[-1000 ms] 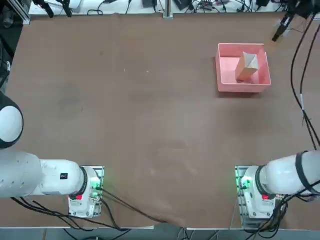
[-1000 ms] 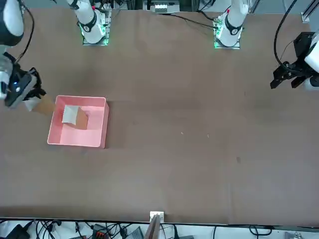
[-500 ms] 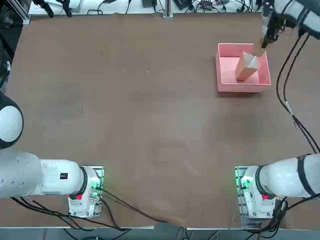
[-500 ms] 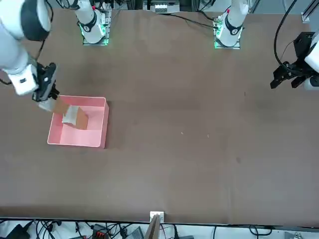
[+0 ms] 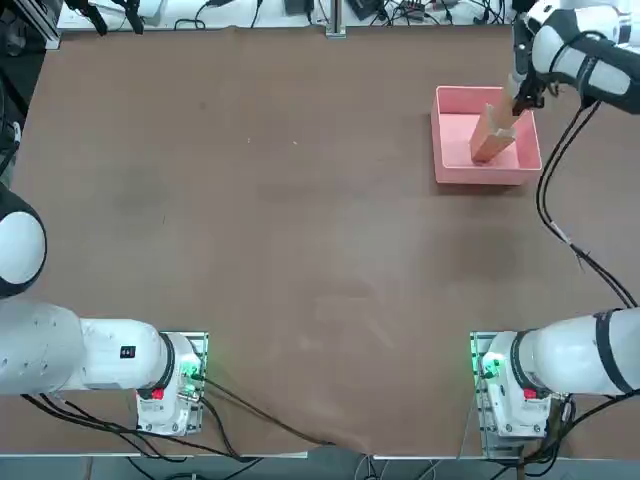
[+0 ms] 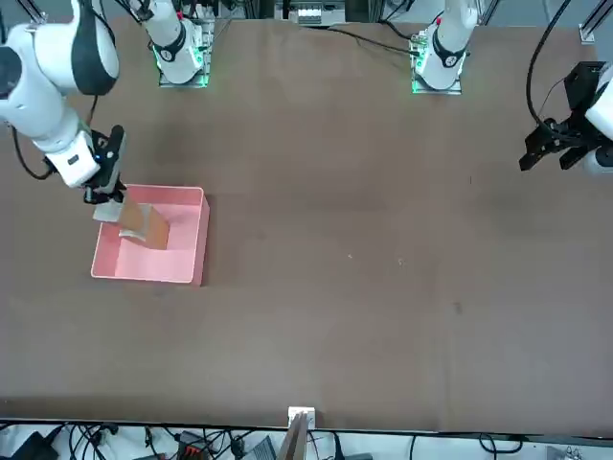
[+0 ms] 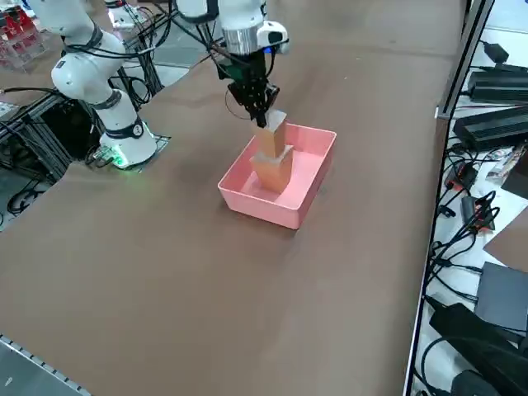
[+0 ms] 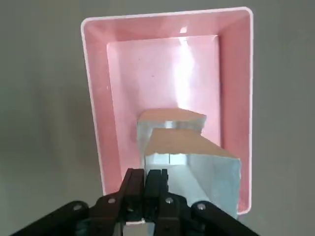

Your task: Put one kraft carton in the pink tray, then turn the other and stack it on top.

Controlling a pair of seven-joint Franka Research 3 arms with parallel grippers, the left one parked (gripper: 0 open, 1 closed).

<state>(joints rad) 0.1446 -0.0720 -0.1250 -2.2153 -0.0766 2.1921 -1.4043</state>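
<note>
The pink tray (image 5: 437, 140) sits at the far right of the brown table. One kraft carton (image 5: 486, 148) stands inside it, also seen as the lower carton (image 7: 274, 175). My right gripper (image 5: 520, 96) hangs over the tray's far right corner, shut on the second kraft carton (image 7: 273, 136). That carton hangs right over the lower one; I cannot tell whether they touch. In the right wrist view the held carton (image 8: 197, 164) covers part of the lower carton (image 8: 170, 117), with the tray rim (image 8: 91, 98) around both. The front view shows the right gripper (image 6: 103, 197) at the tray's (image 6: 144, 270) corner.
The tray lies close to the table's right edge (image 7: 417, 247), beyond which power bricks and cables (image 7: 495, 124) lie. Cables (image 5: 400, 10) run along the far edge. The right arm's base (image 5: 510, 385) stands at the near edge.
The right gripper has carried its carton in from just outside the tray to over its corner, and lowered it above the carton inside.
</note>
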